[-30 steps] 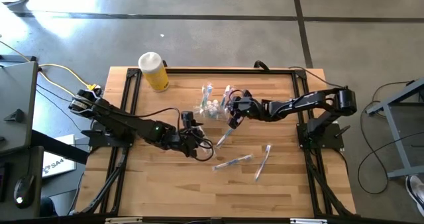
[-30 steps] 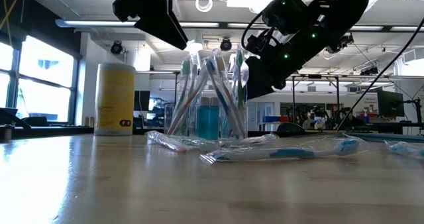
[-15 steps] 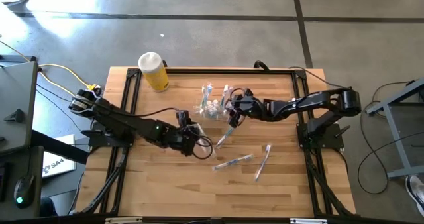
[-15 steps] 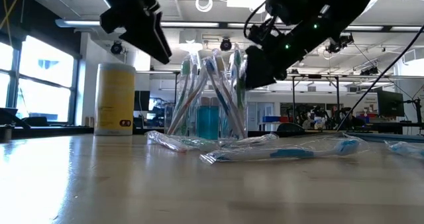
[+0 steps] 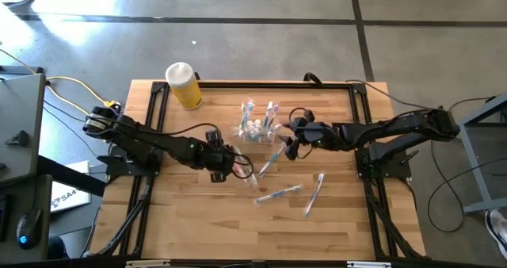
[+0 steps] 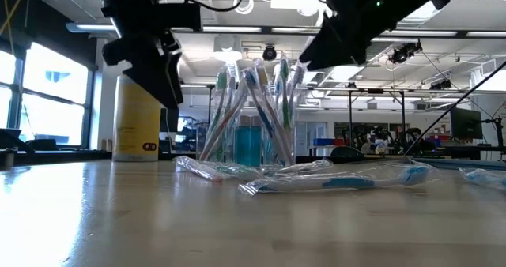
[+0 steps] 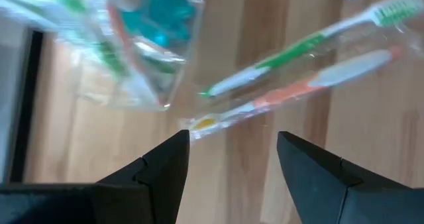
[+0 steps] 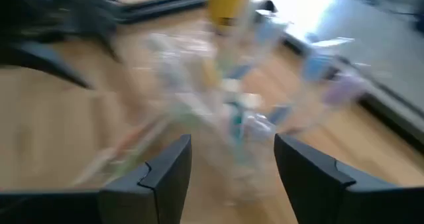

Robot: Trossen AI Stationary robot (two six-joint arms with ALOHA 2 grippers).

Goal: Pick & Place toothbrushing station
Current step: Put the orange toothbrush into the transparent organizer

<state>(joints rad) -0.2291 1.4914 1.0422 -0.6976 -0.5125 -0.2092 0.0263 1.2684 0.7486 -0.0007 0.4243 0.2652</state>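
The clear holder cup (image 5: 255, 130) stands upright on the wooden table (image 5: 182, 228), with several pastel toothbrushes standing in it (image 6: 249, 113). Wrapped toothbrushes lie flat near it (image 5: 269, 159), (image 5: 279, 194), (image 5: 314, 192). My left gripper (image 5: 227, 162) hangs open to the near left of the cup, over a green and an orange wrapped brush (image 7: 298, 71), touching nothing. My right gripper (image 5: 290, 139) hovers open just right of the cup (image 8: 232, 118), with nothing between its fingers.
A yellow cylinder with a white cap (image 5: 184, 84) stands at the table's far left corner. Black frame rails (image 5: 155, 109) run along the table's sides. Bare wood lies toward the near edge.
My right gripper has drawn back from the holder cup toward the table's right edge and risen a little. My left gripper has gone toward the table's left edge. The cup and the brushes on the table have stayed in place.
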